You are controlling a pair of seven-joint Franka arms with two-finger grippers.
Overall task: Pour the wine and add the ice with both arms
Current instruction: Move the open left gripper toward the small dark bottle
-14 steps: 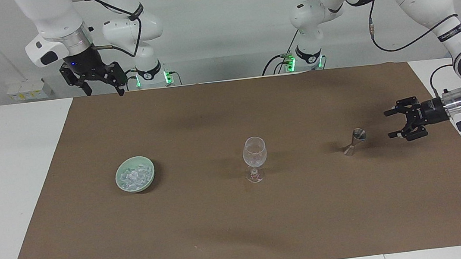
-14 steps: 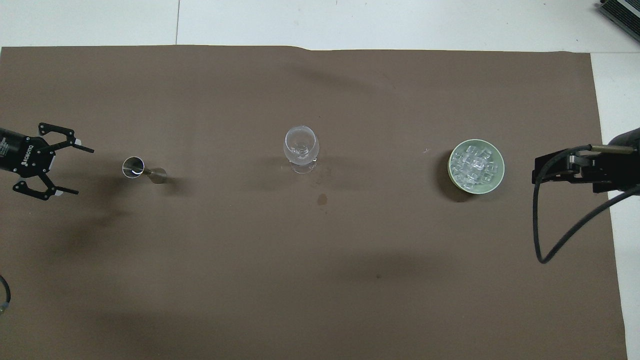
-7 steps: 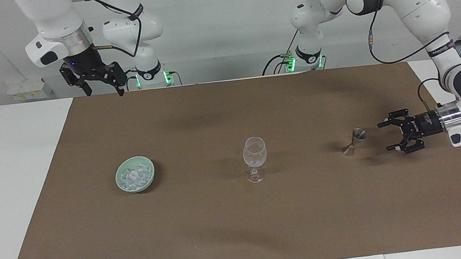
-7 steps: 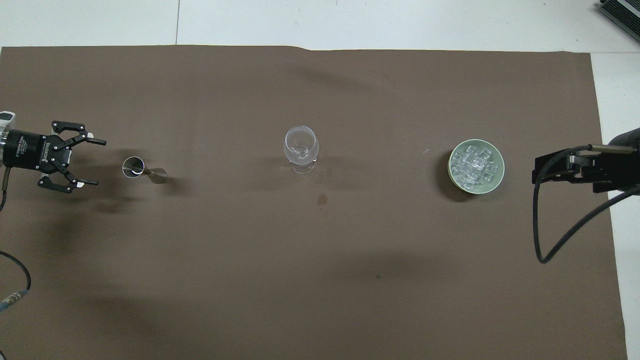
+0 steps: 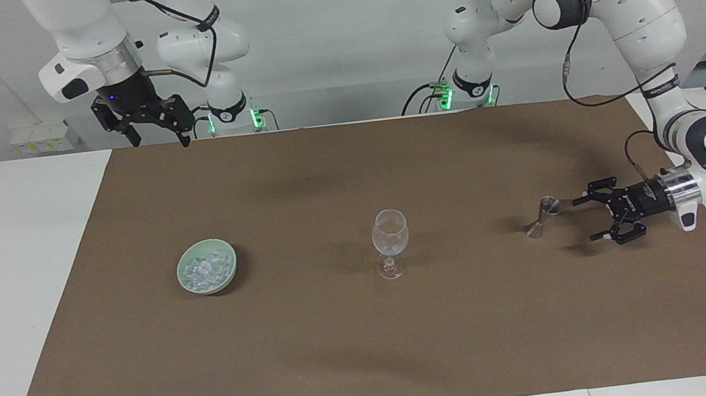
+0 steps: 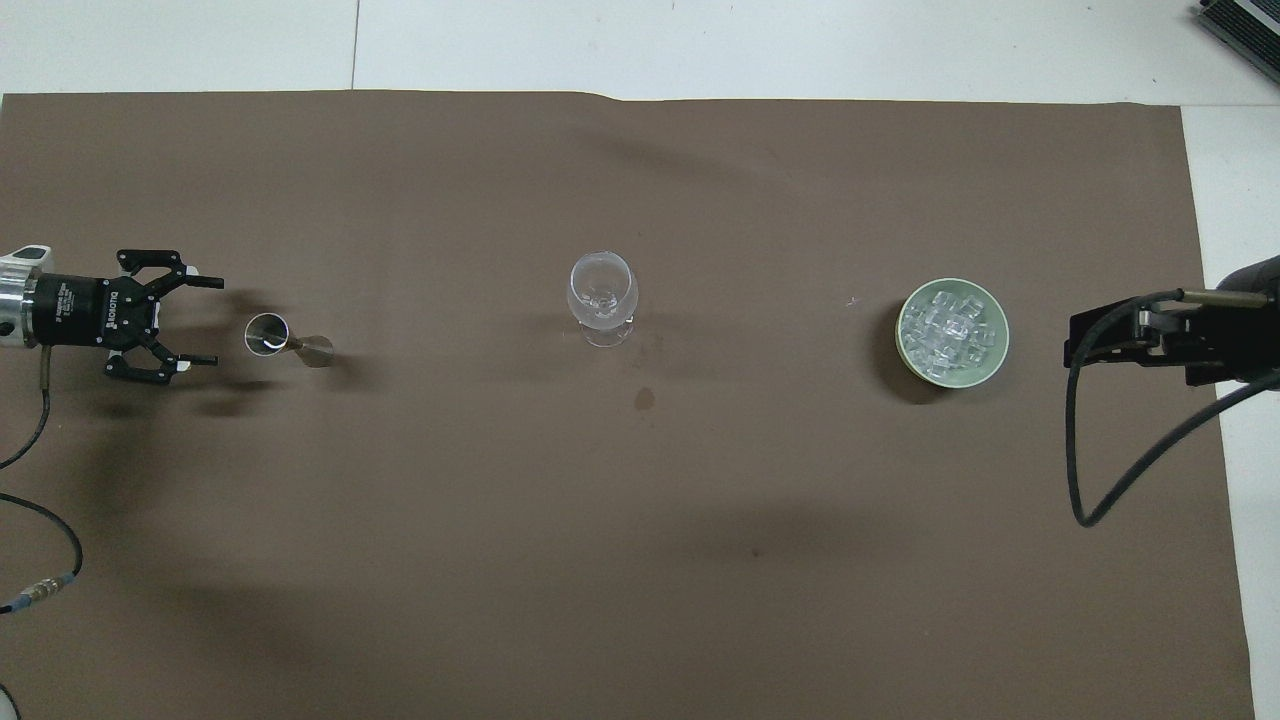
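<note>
A small metal jigger (image 5: 544, 216) (image 6: 268, 334) stands on the brown mat toward the left arm's end. My left gripper (image 5: 583, 220) (image 6: 216, 322) lies level, low over the mat, open, its fingertips just short of the jigger and pointing at it. At the middle of the mat stands a clear stemmed glass (image 5: 390, 233) (image 6: 603, 290). The ice (image 5: 205, 269) (image 6: 950, 330) fills a pale green bowl (image 5: 231, 257) (image 6: 998, 350) toward the right arm's end. My right gripper (image 5: 162, 142) waits high over the mat's edge by its base, open and empty. No wine is in view.
The brown mat (image 5: 369, 342) covers most of the white table (image 5: 15, 263). A small dark stain (image 6: 645, 400) marks the mat just nearer to the robots than the glass. A black cable (image 6: 1120, 480) hangs from the right wrist.
The left gripper has swung lower and moved toward the jigger, staying open. The right arm, glass, bowl and jigger have not moved.
</note>
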